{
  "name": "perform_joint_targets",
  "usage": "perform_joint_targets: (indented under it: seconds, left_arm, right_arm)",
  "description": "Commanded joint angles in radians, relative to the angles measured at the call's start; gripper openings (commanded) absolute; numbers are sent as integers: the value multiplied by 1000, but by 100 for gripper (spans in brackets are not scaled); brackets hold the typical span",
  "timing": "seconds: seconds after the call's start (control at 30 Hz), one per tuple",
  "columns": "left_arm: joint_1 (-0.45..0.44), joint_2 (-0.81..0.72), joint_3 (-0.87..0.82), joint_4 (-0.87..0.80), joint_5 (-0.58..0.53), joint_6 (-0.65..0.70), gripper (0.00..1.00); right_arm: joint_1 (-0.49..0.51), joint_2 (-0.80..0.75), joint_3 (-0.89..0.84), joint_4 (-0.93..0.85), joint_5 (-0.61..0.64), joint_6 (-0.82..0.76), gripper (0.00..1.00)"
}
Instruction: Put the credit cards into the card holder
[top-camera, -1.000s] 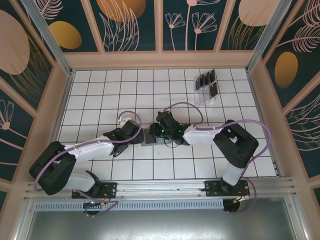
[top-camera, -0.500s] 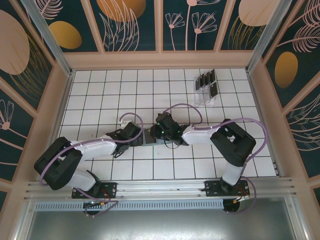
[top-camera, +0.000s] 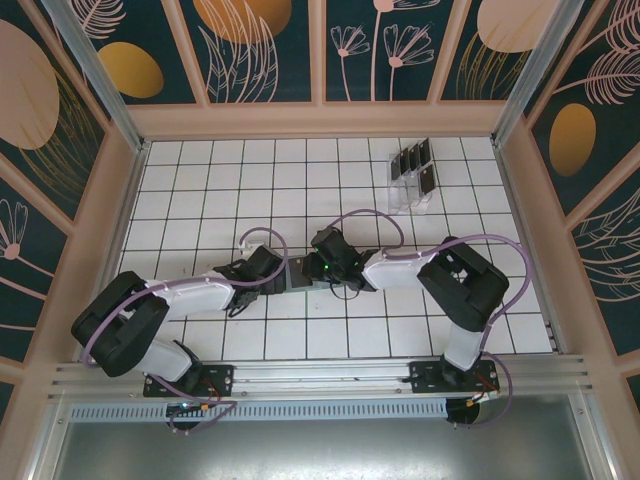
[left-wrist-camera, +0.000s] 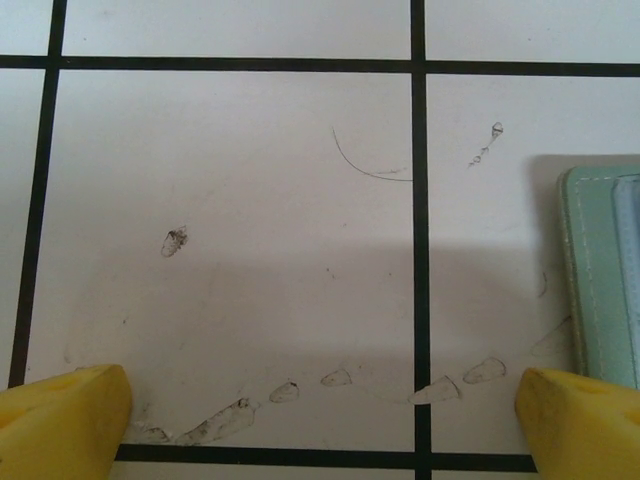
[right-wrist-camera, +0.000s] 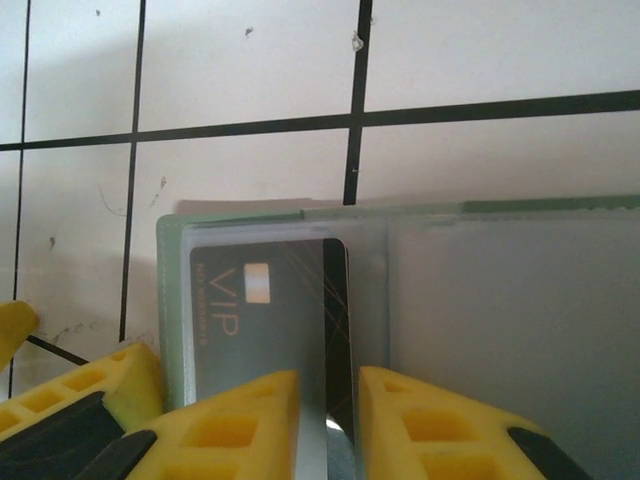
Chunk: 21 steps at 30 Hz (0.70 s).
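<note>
The dark credit card (right-wrist-camera: 250, 320), printed with pale VIP lettering, lies face up just ahead of the right gripper (right-wrist-camera: 328, 430), tucked behind a clear pocket. It sits in the left half of the open, flat sage-green card holder (right-wrist-camera: 520, 207). Along the card's right edge a thin dark strip runs back into the narrow gap between the two yellow fingers. I take this for the edge of that same card, lying flat. The jaws stand part open over the strip, not holding a card.

The holder spreads out beyond and to the right of those fingers, flat on the white tiled table (left-wrist-camera: 230, 250).

The left gripper (left-wrist-camera: 320, 420) is spread wide with bare tile between its tips. Its right tip sits just beside the holder's stitched edge, probably to stop the holder sliding as the card goes in.

Well beyond the right gripper, a clear plastic slotted rack (top-camera: 410, 190) holds more dark cards (top-camera: 427, 182) upright for easy picking.
</note>
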Motion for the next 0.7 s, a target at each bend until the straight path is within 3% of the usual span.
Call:
perform_joint_targets:
  seconds: [0.0, 0.53, 0.67]
  left_arm:
    - [5, 13, -16, 16, 9, 2, 99]
    - [4, 26, -25, 38, 29, 1, 98]
    - [4, 21, -23, 35, 29, 1, 99]
  right_arm:
    - [16, 13, 11, -35, 31, -16, 24]
    - [47, 50, 60, -49, 19, -13, 25]
    - [50, 45, 74, -67, 21, -16, 32]
